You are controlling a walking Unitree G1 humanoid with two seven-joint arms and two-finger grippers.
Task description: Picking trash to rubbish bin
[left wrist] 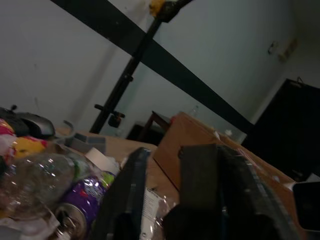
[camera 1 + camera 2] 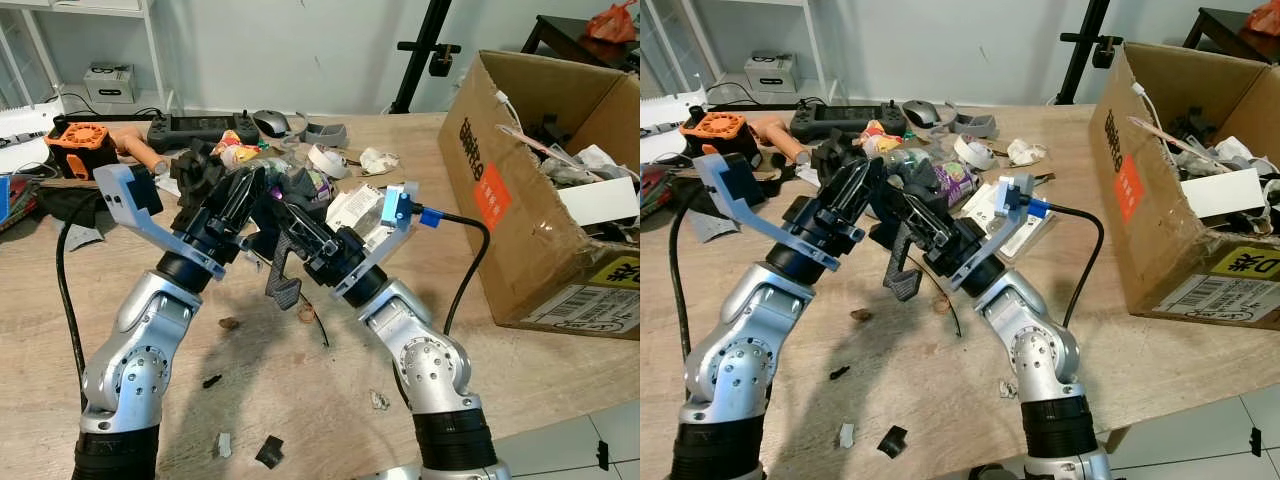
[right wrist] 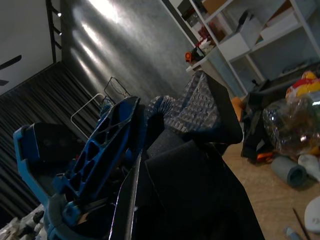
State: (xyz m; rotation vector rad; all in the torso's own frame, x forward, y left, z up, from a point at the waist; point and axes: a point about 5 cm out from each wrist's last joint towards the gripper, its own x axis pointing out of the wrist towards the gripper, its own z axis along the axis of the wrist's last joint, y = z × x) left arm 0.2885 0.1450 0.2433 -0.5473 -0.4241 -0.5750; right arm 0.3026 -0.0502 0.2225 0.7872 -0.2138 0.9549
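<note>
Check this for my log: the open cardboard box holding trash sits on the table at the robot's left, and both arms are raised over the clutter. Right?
Not quite. The open brown cardboard box sits at the robot's right, as the left eye view shows; both arms are raised over the clutter.

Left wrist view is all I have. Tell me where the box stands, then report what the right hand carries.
Observer: The cardboard box sits at the right end of the table, open, with scraps inside.
Operator: Now the right hand.
Observer: The right hand is shut on a black textured piece, which hangs down between the two arms.
Operator: Place the left hand.
Observer: The left hand is raised at the near edge of the trash pile, close beside the right hand.
</note>
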